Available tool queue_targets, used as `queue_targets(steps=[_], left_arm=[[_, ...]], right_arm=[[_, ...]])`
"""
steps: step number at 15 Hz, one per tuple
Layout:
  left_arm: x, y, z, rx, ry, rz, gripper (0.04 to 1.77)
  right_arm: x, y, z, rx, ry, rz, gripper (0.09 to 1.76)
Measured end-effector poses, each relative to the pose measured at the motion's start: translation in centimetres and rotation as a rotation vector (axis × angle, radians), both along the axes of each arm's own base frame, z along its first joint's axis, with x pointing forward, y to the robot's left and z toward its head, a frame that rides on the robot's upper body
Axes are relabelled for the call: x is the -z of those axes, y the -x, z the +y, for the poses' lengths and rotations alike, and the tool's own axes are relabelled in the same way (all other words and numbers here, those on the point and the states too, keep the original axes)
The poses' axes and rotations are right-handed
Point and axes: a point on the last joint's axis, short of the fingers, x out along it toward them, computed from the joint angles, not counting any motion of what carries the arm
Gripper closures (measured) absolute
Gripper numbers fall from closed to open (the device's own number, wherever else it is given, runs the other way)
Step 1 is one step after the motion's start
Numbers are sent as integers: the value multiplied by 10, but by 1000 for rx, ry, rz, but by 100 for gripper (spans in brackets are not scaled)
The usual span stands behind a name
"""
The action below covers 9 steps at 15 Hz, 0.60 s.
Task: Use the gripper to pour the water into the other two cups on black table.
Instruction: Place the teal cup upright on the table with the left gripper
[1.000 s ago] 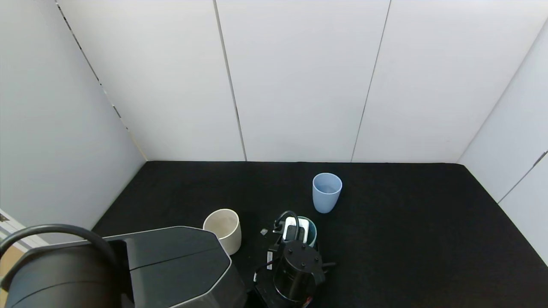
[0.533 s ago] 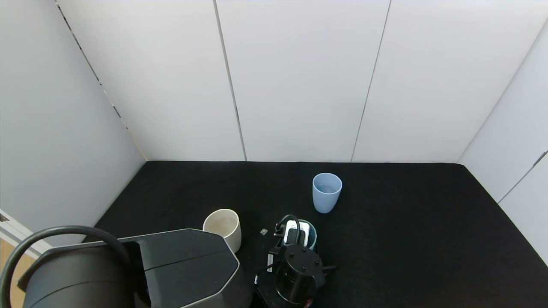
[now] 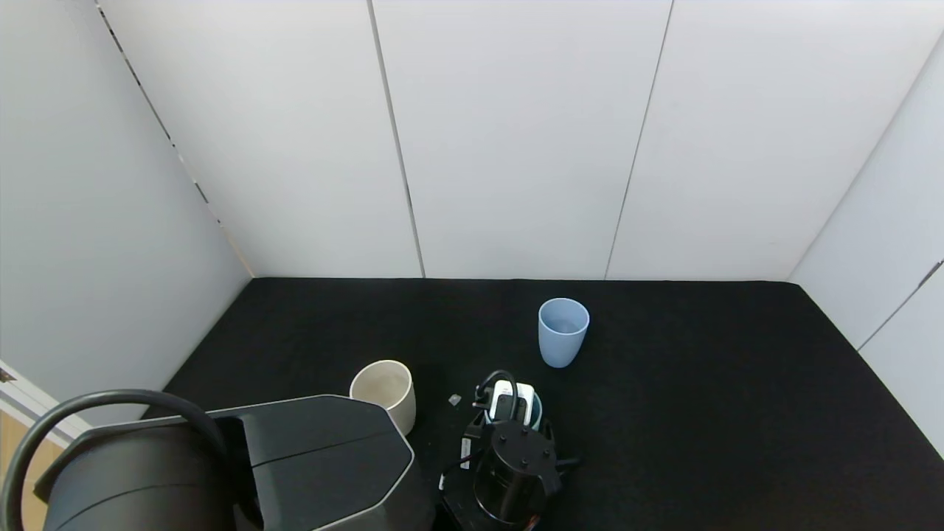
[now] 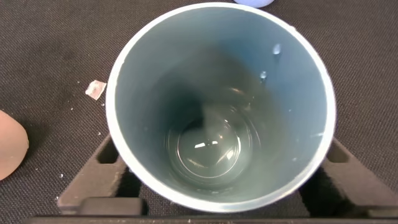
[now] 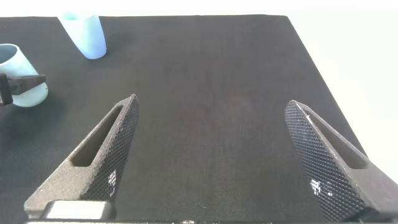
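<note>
In the head view, the cream cup stands upright at lower centre-left on the black counter. Just right of it, at bottom centre, the left end effector sits over the teal cup; its fingers flank the cup's sides in the left wrist view, but whether they press the wall I cannot tell. A shallow pool of water glints at the cup's bottom. The blue cup stands upright, slightly above and right. The right end effector hangs wide open, gripping nothing, over bare counter.
</note>
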Motion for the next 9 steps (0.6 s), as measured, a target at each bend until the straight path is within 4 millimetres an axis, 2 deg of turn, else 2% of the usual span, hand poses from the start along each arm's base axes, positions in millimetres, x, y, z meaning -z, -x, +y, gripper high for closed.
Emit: queue_targets(steps=[4, 9], left_arm=[[-4, 1, 0, 0, 8, -6, 28], [-24, 5, 6, 2, 30, -24, 19]], right_arm=[[0, 0, 0, 0, 0, 0, 14], [0, 0, 0, 0, -1, 0, 14]])
